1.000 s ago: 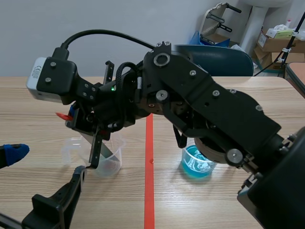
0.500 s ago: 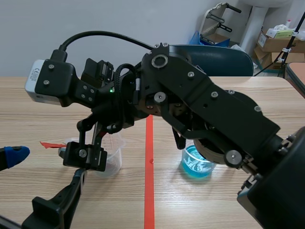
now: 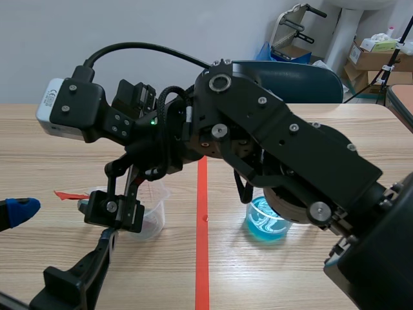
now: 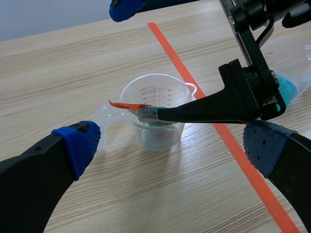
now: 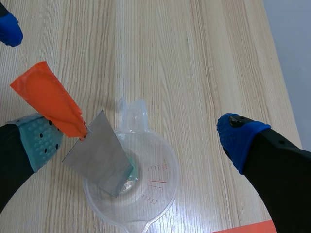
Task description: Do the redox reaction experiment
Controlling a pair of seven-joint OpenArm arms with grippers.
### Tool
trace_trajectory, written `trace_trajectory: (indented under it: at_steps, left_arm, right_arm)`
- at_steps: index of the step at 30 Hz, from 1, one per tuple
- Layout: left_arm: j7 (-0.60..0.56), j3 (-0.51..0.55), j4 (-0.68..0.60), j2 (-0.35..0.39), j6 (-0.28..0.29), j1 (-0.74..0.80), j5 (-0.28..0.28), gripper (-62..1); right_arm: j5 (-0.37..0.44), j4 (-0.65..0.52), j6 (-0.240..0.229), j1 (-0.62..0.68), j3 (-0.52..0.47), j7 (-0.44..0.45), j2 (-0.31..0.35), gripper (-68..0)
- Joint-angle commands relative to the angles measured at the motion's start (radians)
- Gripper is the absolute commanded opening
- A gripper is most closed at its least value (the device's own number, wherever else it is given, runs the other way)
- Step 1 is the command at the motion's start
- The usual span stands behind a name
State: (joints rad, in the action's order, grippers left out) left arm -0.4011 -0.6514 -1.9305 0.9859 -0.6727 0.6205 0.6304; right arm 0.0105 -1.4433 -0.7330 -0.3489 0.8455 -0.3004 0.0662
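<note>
— Two grippers: how do they stand?
— Left gripper (image 4: pixel 171 144) sits low by the worktop's (image 3: pixel 271 278) near edge, fingers spread. Just ahead of it, left of the tape line (image 3: pixel 201 258), a clear measuring cup (image 4: pixel 160 138) holds a grey metal plate (image 5: pixel 99 153), tilted, with its orange tab (image 5: pixel 46 99) up.
— And the right?
— Right gripper (image 5: pixel 141 141) is over the cup, fingers wide apart, one pad beside the tab. Right of the line stands a beaker of blue liquid (image 3: pixel 264 219).

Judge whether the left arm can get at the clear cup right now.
Probably not cleanly: the cup sits just ahead of the open left gripper, but the right gripper hangs over its rim.
</note>
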Motion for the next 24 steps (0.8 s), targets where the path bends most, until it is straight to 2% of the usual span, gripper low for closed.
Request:
trace_trajectory:
  at_steps: [1, 7, 13, 24]
  left_arm:
    - [-0.018, 0.003, -0.008, -0.005, 0.002, -0.003, -0.001, 1.4]
    - [-0.001, 0.003, -0.006, -0.004, 0.001, -0.003, -0.001, 1.4]
    - [0.006, 0.003, -0.006, -0.004, -0.063, -0.002, 0.003, 1.4]
    - [0.031, 0.003, 0.027, -0.002, -0.068, 0.038, 0.006, -1.3]
  right_arm:
    - [0.027, -0.006, -0.013, -0.011, 0.002, 0.019, -0.011, 0.4]
    - [0.027, -0.006, -0.013, -0.011, 0.002, 0.019, -0.011, 0.4]
    - [0.027, -0.006, -0.013, -0.011, 0.002, 0.019, -0.011, 0.4]
    - [0.027, -0.006, -0.013, -0.011, 0.0, 0.018, -0.011, 0.4]
